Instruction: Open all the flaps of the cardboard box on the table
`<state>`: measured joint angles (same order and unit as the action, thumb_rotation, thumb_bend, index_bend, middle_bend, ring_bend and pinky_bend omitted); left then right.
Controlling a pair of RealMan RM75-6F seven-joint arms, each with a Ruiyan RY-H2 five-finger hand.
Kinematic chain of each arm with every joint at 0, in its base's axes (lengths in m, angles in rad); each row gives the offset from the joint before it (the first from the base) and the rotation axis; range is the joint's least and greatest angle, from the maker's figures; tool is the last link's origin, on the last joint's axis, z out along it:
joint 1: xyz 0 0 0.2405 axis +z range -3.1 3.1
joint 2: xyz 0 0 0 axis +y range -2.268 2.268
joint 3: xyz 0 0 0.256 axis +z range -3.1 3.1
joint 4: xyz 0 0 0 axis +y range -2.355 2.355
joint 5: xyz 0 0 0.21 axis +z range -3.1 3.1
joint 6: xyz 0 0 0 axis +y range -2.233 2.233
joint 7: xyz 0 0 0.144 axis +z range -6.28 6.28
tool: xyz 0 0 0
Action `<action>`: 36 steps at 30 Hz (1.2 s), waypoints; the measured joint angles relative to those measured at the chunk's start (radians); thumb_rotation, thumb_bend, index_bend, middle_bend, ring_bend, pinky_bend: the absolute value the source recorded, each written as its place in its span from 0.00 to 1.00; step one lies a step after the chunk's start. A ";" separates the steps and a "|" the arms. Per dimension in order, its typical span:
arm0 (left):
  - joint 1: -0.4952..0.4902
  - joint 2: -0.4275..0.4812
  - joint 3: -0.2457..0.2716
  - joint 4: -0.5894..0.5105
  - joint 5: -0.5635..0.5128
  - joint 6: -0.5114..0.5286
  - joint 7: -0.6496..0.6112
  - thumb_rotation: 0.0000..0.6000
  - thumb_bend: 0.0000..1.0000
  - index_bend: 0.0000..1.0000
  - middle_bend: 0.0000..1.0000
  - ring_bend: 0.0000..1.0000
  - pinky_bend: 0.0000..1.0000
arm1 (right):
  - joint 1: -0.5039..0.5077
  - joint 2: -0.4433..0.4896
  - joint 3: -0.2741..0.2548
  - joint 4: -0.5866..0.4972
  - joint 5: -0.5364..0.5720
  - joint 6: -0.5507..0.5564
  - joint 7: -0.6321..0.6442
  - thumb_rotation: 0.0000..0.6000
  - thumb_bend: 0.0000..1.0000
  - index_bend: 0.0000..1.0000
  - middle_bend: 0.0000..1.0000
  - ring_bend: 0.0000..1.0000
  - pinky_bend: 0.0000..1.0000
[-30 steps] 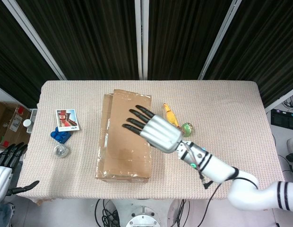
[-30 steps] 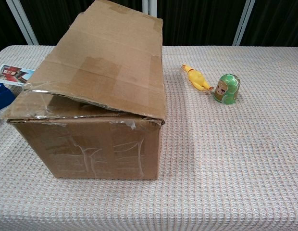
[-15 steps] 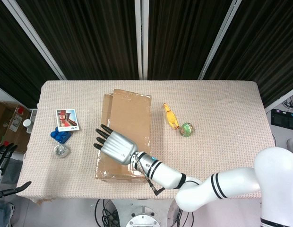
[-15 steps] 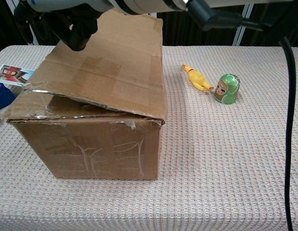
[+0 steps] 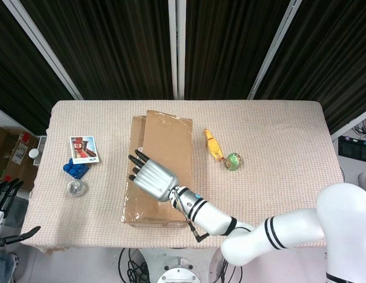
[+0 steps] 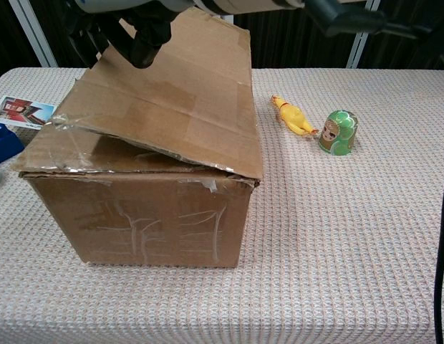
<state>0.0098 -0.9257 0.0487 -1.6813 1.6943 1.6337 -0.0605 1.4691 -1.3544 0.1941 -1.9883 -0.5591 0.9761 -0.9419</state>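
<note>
The cardboard box (image 5: 158, 171) is sitting mid-tabletop (image 5: 277, 177), its top flap (image 6: 168, 107) lying slightly raised. The right hand (image 5: 151, 177) is hovering over the flap's left edge, fingers (image 5: 139, 159) curled and holding nothing. The left hand (image 5: 5, 197) is hanging off the tabletop's left side, open. Risk: pushing sideways may be sliding the whole box away from the card (image 5: 84, 148) instead of lifting the flap

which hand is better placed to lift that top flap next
Right, probably. The right hand is over the cardboard box, fingers at the raised top flap. The left hand sits off the table's left edge, far from the box.
</note>
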 measured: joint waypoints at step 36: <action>-0.038 -0.006 -0.001 -0.075 0.025 -0.058 0.081 0.67 0.00 0.04 0.07 0.06 0.21 | -0.547 0.696 -0.061 -0.226 -0.586 -0.086 0.678 1.00 1.00 0.10 0.32 0.00 0.00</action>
<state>-0.0287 -0.9319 0.0482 -1.7561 1.7193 1.5754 0.0208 0.9216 -0.6589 0.1331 -2.2145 -1.1446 0.8897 -0.2640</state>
